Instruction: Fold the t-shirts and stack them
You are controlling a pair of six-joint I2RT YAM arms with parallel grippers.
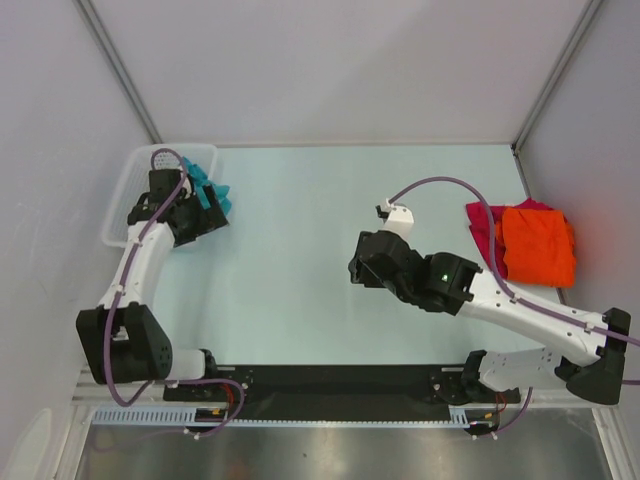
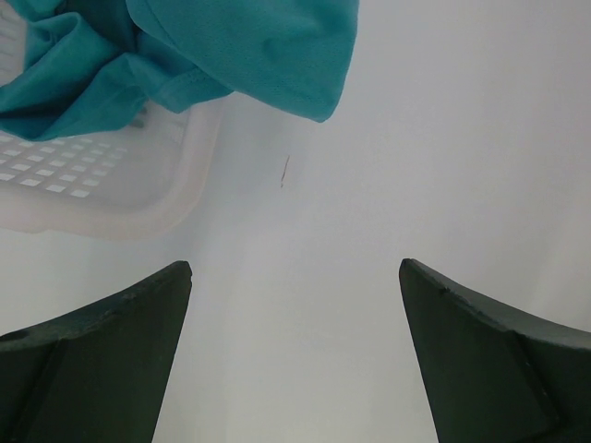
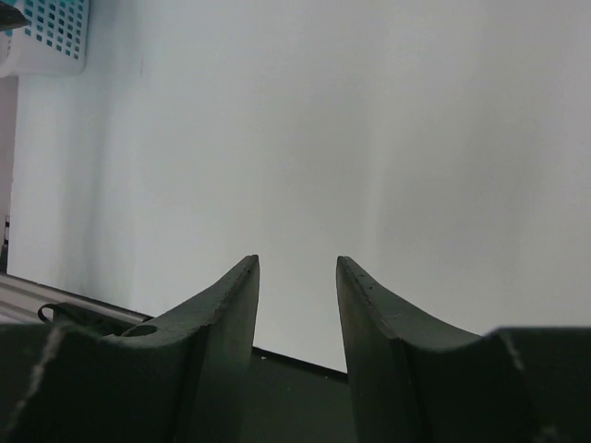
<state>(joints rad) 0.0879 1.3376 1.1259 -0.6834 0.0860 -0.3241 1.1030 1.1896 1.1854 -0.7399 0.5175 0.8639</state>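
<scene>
Teal t-shirt (image 1: 207,190), crumpled, spills from white mesh basket (image 1: 125,200) over its rim onto desk (image 1: 300,250); orange t-shirt (image 1: 538,245) lies folded on magenta t-shirt (image 1: 482,225); left claw (image 2: 295,277) and right claw (image 3: 297,268) apart, empty.

No legible text, label, brand, number or sign in any view: none on the teal t-shirt (image 1: 205,185), orange t-shirt (image 1: 538,245), red t-shirt (image 1: 476,235), basket (image 1: 120,200) or table (image 1: 300,230).

Overhead camera looking down on table (image 1: 300,230), wrist cameras close above it, both catching basket (image 2: 92,185)
</scene>
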